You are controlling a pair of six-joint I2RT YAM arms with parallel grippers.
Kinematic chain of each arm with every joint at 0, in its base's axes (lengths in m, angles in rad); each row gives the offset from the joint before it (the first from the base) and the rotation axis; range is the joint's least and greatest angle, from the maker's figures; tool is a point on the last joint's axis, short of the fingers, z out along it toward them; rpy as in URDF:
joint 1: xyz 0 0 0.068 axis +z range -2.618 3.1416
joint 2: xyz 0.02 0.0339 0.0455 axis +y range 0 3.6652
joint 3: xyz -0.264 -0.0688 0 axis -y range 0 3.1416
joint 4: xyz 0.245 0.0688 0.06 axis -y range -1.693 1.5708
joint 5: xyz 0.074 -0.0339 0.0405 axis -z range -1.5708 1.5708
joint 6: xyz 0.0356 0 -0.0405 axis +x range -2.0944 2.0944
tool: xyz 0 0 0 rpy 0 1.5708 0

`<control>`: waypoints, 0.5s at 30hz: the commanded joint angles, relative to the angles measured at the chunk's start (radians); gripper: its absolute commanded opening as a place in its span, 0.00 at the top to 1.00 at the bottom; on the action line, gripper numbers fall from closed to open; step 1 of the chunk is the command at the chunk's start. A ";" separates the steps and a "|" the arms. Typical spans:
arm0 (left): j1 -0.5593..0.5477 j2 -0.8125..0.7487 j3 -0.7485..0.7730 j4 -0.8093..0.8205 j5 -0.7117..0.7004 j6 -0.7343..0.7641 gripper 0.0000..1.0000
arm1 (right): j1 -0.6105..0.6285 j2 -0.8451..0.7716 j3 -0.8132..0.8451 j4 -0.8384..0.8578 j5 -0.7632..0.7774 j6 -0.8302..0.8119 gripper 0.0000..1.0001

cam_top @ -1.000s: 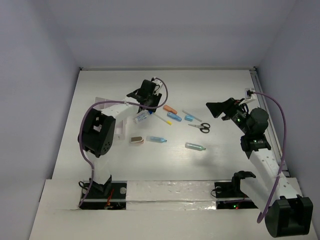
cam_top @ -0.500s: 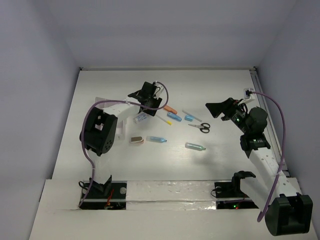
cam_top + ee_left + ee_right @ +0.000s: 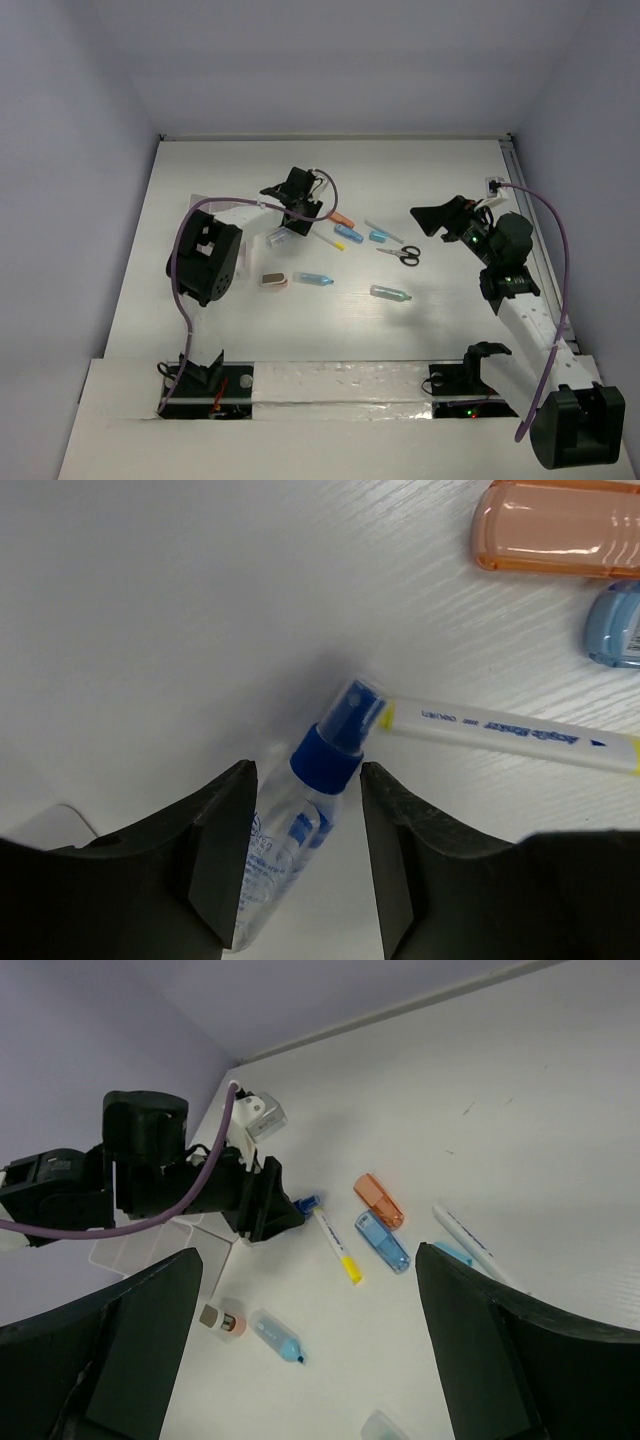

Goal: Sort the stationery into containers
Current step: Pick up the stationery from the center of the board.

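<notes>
Left gripper (image 3: 305, 772) is low over the white table (image 3: 440, 170), its two black fingers (image 3: 225, 850) standing on either side of a small clear spray bottle with a blue collar and cap (image 3: 290, 845). The bottle lies tilted on the table. Its body runs under the left finger's edge and its collar sits just beside the right finger. Whether the pads actually press it, I cannot tell.

Touching the bottle's cap is a thin white pen with yellow ends (image 3: 500, 728). Beyond that lie an orange translucent capsule (image 3: 560, 525) and a pale blue capsule (image 3: 615, 625).

Right gripper (image 3: 305, 1260) hangs above the table's right side, its jaws spread wide with nothing between them.

Further towards the arms, well apart from the bottle, are a tan-grey block (image 3: 274, 281), a blue capsule-like piece (image 3: 315, 278) and a teal capsule-like piece (image 3: 390, 293). Small black-handled scissors (image 3: 405, 254) lie nearer the right arm.

Behind the left arm sits the white plastic compartment box (image 3: 165, 1245), largely hidden, so its contents cannot be made out.
</notes>
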 commanded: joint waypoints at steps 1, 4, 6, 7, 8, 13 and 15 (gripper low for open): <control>0.009 0.021 0.044 -0.018 -0.027 0.007 0.58 | 0.010 -0.003 0.043 0.019 -0.013 -0.016 0.07; 0.018 0.029 0.049 -0.021 -0.037 0.005 0.60 | 0.010 -0.003 0.043 0.019 -0.013 -0.016 0.07; 0.018 0.024 0.047 -0.021 -0.046 0.005 0.63 | 0.010 -0.001 0.043 0.019 -0.013 -0.016 0.07; 0.018 0.023 0.046 -0.021 -0.047 0.005 0.64 | 0.010 -0.001 0.043 0.019 -0.012 -0.016 0.07; 0.018 0.018 0.044 -0.021 -0.052 0.007 0.64 | 0.010 0.000 0.043 0.020 -0.013 -0.016 0.07; 0.018 0.006 0.039 -0.018 -0.076 0.005 0.86 | 0.010 -0.003 0.042 0.019 -0.014 -0.016 0.07; 0.018 -0.006 0.039 -0.015 -0.089 0.007 0.90 | 0.010 -0.001 0.042 0.019 -0.013 -0.016 0.07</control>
